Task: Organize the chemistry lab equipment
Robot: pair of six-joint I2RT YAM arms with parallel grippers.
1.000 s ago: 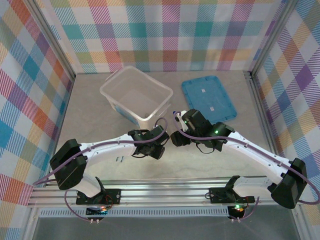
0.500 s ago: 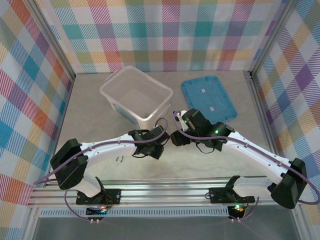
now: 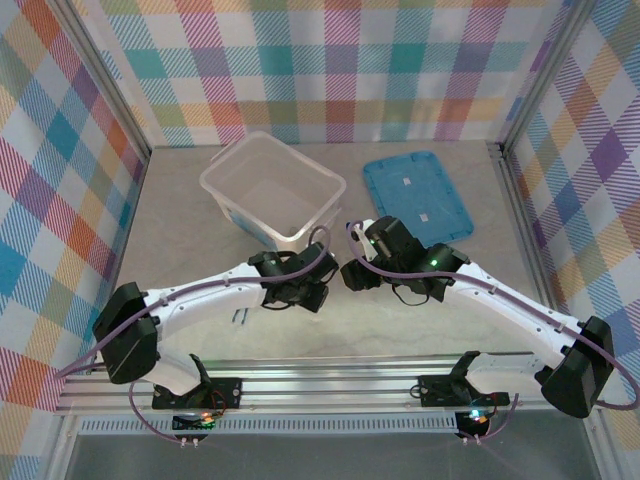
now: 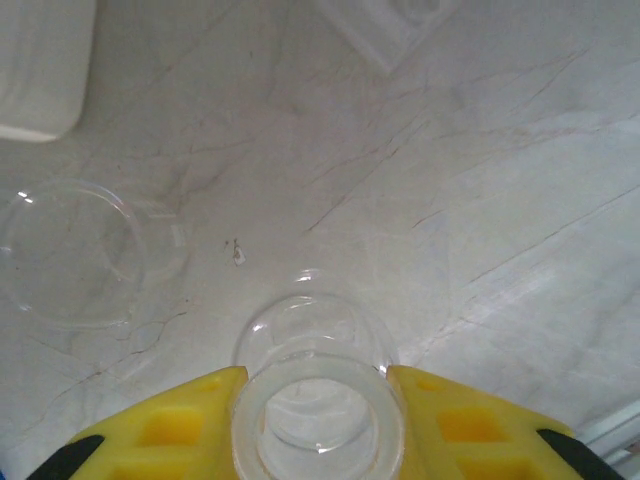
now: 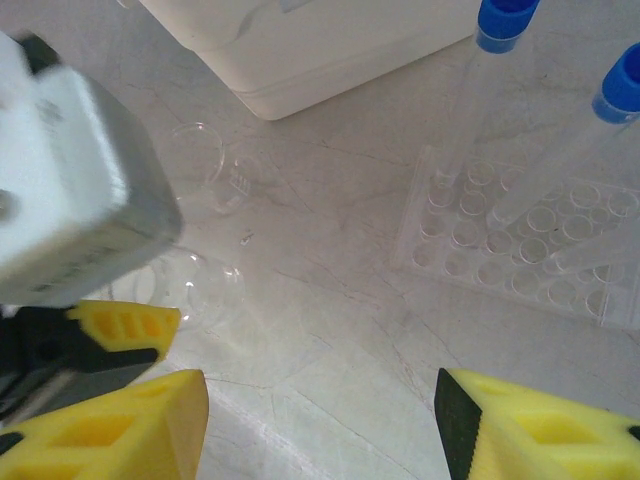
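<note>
A small clear round flask [image 4: 315,325] stands between the yellow fingers of my left gripper [image 4: 318,385], which is shut on its neck. The flask [image 5: 205,285] also appears at the left of the right wrist view, beside the left gripper's finger [image 5: 120,325]. A tiny clear beaker [image 4: 65,255] lies on the table to its left. Thin blue-capped tubes [image 5: 495,20] stand in a clear rack [image 5: 520,235]. My right gripper [image 5: 318,400] hangs open over bare table, nothing between its fingers. Both grippers, left [image 3: 318,295] and right [image 3: 352,275], meet mid-table.
A translucent white tub [image 3: 272,188] stands just behind the grippers, with a flat blue lid [image 3: 417,197] to its right. A small dark item [image 3: 240,318] lies near the front edge under the left arm. Plaid walls close in the table.
The left arm's wrist has shifted a little up, and its elbow has swung outward. The right arm has not moved.
</note>
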